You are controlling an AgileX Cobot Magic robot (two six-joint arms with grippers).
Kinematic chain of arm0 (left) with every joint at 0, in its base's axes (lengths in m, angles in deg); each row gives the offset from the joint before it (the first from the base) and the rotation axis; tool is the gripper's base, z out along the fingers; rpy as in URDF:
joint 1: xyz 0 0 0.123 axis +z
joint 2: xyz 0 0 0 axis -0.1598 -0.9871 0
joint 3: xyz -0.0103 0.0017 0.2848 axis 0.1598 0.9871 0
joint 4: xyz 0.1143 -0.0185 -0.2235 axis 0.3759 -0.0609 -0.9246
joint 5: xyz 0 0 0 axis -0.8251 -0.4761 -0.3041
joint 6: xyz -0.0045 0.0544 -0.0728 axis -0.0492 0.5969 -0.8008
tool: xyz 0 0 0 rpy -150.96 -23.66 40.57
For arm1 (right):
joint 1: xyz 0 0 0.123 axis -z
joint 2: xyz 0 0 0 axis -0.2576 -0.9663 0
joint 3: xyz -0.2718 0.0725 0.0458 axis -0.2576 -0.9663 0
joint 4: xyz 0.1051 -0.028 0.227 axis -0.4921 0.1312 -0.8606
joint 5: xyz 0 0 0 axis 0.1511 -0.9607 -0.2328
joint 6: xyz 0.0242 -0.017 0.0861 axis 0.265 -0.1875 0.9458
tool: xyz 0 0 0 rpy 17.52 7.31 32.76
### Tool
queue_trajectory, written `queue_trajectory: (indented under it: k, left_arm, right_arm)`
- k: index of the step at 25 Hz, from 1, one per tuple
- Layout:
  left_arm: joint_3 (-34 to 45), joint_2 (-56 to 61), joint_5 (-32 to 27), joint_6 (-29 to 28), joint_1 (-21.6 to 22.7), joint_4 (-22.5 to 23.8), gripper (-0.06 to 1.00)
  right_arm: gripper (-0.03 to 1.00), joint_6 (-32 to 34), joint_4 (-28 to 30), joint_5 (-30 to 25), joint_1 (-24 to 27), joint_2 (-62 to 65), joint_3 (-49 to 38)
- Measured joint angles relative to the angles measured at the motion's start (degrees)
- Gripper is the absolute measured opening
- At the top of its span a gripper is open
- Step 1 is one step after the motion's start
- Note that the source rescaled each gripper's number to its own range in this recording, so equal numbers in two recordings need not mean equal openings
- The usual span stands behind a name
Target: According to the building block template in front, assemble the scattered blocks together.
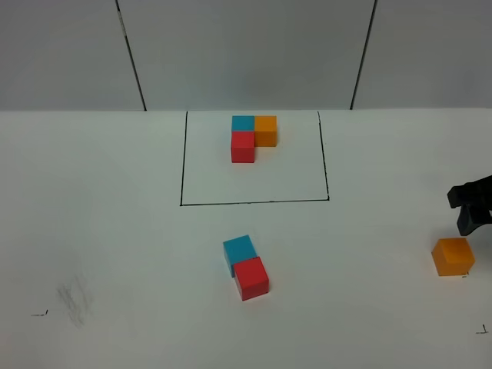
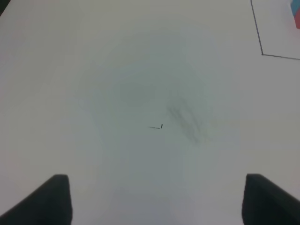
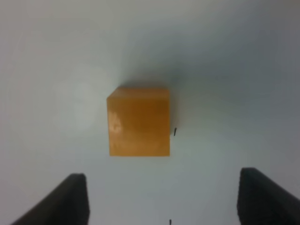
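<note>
Nearest on the white counter (image 1: 115, 231), a small matte red cube (image 1: 251, 278) touches a small matte blue cube (image 1: 239, 250). Well to the right, a small matte orange cube (image 3: 139, 122) sits just beyond the right end effector (image 3: 162, 174), whose jaws stand spread and empty. The left end effector (image 2: 157, 176) hangs with jaws fully parted over a grey smudge (image 2: 187, 123). Farthest, the L-shaped template of blue, orange and red cubes (image 1: 252, 137) lies inside a black-outlined rectangle (image 1: 183, 169).

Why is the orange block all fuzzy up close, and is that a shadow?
Right wrist view: the orange block is out of focus, with a soft shadow beside it. Left wrist view: blurry too, grey smudge on the table. Exterior high view: sharper, evenly lit.
</note>
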Motion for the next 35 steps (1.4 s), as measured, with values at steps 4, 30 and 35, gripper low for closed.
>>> queue_trajectory:
  k: [4, 30, 35]
  left_arm:
    - [0.0, 0.0, 0.0, 0.0, 0.0, 0.0, 1.00]
    - [0.0, 0.0, 0.0, 0.0, 0.0, 0.0, 1.00]
    - [0.0, 0.0, 0.0, 0.0, 0.0, 0.0, 1.00]
  right_arm:
    - [0.51, -0.7, -2.6, 1.2, 0.0, -1.5, -0.1]
    - [0.51, -3.3, -5.2, 6.4, -0.7, -6.1, -2.9]
    - [0.51, -4.6, -6.3, 8.6, -0.9, -8.1, -3.4]
